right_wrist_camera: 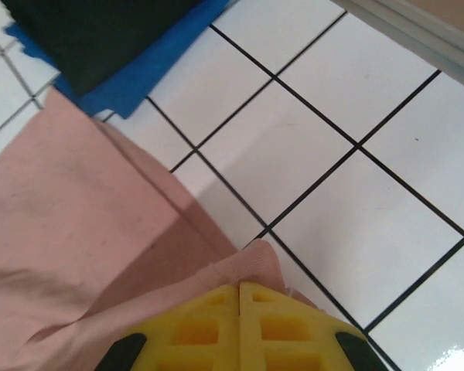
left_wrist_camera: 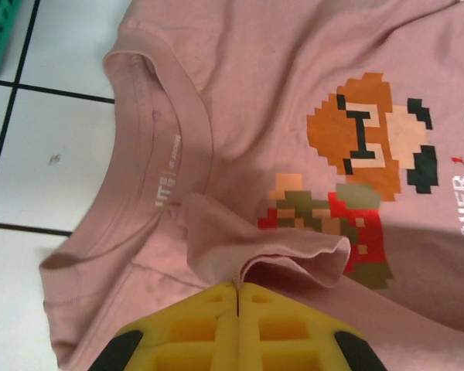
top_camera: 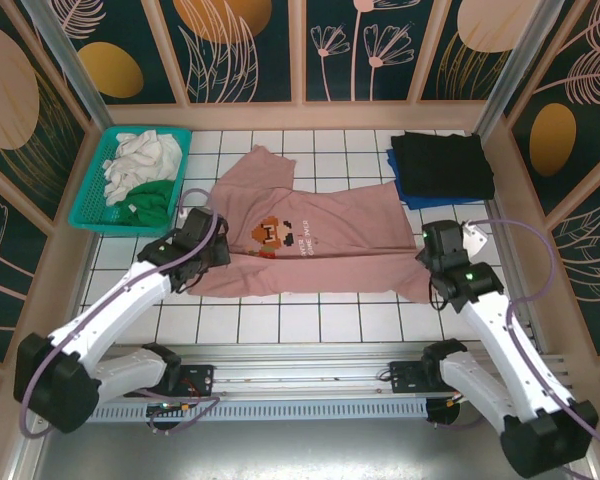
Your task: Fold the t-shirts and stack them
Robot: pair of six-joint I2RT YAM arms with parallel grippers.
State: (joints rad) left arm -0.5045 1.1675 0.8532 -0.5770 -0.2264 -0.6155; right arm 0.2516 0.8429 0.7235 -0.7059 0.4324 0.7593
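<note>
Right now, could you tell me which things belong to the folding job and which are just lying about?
Job: pink t-shirt, pinched by left gripper and right gripper; black t-shirt on blue t-shirt; white t-shirt, green t-shirt.
Lying about: teal basket holding those two.

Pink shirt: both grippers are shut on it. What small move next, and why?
Probably lower both together and let go: the left gripper is shut on the shirt beside its collar, the right gripper on its hem, and its near side is held up off the table.
</note>
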